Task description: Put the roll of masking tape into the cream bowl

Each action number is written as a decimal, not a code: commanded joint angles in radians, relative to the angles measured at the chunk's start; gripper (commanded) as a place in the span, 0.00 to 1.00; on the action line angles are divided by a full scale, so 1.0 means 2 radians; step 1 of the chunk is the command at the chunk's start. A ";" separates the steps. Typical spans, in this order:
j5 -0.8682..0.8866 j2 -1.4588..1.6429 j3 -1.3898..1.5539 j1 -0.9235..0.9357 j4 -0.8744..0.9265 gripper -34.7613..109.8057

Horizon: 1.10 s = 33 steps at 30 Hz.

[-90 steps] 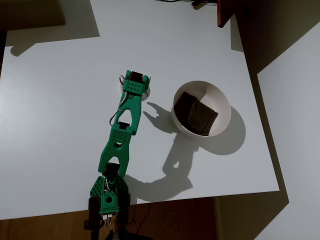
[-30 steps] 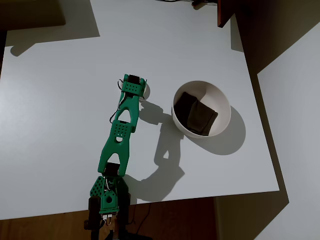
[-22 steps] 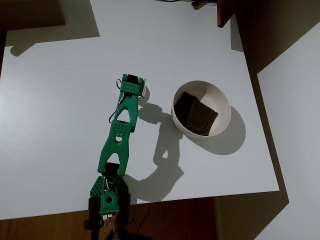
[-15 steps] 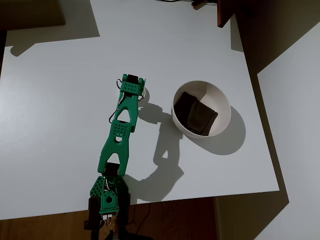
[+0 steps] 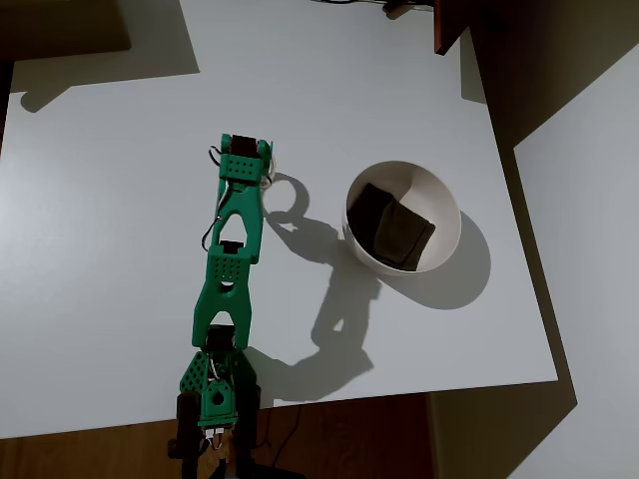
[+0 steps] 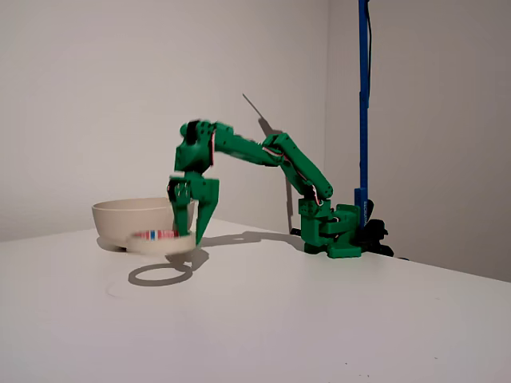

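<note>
A dark folded cloth (image 5: 391, 228) is seen lying inside the cream bowl (image 5: 447, 215) – round, smooth-sided, matt – which stands on the white bench (image 5: 120, 220) to the right of the green arm in the overhead view, with bare bench between them. A blue upright pole (image 6: 363, 96) is noted behind the arm's base in the fixed view. The roll of masking tape (image 6: 162, 240) – a flat off-white ring with reddish print on its core – is held level, hole axis upright, lifted clear of the bench with its ring-shaped shadow below. The claw (image 6: 190, 231) is clamped on the ring's edge toward the arm's base, fingers pointing down. In the fixed view the tape sits in front of the bowl, not over it.
</note>
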 commanded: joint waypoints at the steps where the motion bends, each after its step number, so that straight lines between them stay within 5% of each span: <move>1: 0.015 0.160 -0.017 -0.011 0.023 0.18; 17: 0.021 0.462 -0.017 0.028 0.044 0.18; 33: -0.035 0.463 -0.016 0.323 -0.067 0.18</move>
